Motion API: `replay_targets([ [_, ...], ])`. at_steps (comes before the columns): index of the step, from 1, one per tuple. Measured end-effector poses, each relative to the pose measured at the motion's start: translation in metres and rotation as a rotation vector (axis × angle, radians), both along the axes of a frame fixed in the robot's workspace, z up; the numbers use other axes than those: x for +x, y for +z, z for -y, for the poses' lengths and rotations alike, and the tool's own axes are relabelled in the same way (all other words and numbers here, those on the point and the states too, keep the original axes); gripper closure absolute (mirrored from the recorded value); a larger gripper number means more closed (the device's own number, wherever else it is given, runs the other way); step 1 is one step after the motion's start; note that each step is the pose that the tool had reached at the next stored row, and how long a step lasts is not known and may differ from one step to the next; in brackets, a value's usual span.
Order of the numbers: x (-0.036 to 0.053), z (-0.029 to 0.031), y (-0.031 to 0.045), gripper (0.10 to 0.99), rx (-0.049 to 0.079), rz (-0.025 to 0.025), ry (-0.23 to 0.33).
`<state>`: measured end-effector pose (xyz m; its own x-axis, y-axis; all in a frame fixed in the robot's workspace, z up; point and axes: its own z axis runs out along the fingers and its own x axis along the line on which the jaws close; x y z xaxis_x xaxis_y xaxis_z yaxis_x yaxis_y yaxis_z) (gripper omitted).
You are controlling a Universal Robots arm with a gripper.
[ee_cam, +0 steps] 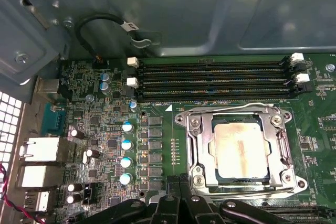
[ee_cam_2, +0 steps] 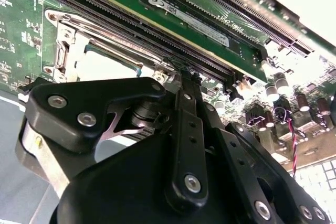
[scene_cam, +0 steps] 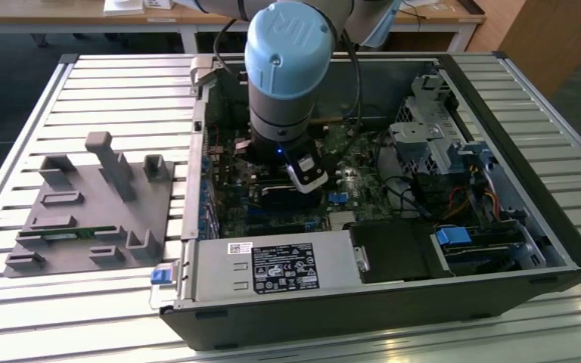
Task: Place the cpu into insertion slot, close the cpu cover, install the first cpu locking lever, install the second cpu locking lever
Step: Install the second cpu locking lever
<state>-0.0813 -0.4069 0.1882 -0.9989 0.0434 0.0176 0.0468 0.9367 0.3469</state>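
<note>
Silvery cpu (ee_cam: 237, 150) sits under cpu cover (ee_cam: 202, 153), apparently closed, gripper (ee_cam: 179, 182) beside.

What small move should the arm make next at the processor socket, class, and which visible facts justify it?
Probably a short push on the lever at the socket's edge. In the first wrist view the cpu already sits in the insertion slot with the cpu cover lying flat around it, and the gripper sits right at the cover's edge, so seating and closing look done while latching seems unfinished.

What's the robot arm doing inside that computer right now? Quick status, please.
Gripper low over the green board, beside the socket. Chip seated in the socket, metal cover down around it. Fingers: shut. Nothing in the way.
</note>
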Motion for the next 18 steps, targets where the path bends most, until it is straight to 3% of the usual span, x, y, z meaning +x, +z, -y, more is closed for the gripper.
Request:
replay_targets([
  [11, 0.0000, 0.0004, 0.0072, 0.984, 0.000, -0.0001, 0.000],
  [18, 0.0000, 0.0004, 0.0200, 0.984, 0.000, -0.0001, 0.000],
])
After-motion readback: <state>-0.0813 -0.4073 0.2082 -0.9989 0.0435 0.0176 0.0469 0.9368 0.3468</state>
